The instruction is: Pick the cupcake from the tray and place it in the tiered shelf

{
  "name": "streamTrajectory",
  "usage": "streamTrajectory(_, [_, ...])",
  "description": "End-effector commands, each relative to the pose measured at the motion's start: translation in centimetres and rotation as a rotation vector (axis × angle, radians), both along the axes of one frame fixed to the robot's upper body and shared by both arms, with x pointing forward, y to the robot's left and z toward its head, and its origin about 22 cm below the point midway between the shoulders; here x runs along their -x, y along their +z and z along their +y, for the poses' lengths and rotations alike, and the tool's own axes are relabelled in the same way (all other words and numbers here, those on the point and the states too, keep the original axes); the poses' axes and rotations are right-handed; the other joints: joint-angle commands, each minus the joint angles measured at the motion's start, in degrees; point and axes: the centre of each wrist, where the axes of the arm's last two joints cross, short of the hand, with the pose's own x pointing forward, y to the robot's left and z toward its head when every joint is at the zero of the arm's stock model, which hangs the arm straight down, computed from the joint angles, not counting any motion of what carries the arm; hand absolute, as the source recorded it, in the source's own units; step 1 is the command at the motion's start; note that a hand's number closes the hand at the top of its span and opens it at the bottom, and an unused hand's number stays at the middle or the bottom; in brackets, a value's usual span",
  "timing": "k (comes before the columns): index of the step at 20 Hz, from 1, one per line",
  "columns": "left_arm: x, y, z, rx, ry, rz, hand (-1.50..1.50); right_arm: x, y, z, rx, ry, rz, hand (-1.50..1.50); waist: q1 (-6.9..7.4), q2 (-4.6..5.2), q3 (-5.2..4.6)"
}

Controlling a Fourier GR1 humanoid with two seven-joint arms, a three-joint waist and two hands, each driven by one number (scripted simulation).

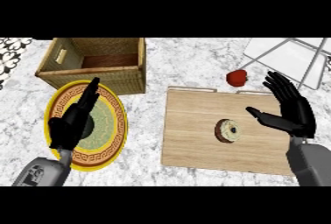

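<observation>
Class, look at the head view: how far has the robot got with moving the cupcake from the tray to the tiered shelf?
Nothing looks done yet. The cupcake sits on the wooden tray, untouched. In hand: nothing; the right hand is open beside the tray's right edge, and the left hand is open over the yellow plate. Left: grasp the cupcake, lift it, and place it in the tiered shelf at upper right.

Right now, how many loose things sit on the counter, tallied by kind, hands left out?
Wicker basket: 1
Patterned plate: 1
Wooden tray: 1
Cupcake: 1
Red fruit: 1
White tiered shelf: 1
Total: 6
</observation>
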Motion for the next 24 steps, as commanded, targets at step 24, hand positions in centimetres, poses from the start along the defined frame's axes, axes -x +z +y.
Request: streamTrajectory(24, [-1.1, -1.1, -1.0, 0.018, 0.030, 0.009, 0.00, -2.3, 15.7, -0.6, 0.839, 0.641, 0.147, -1.50, -1.62, -1.24, -0.31])
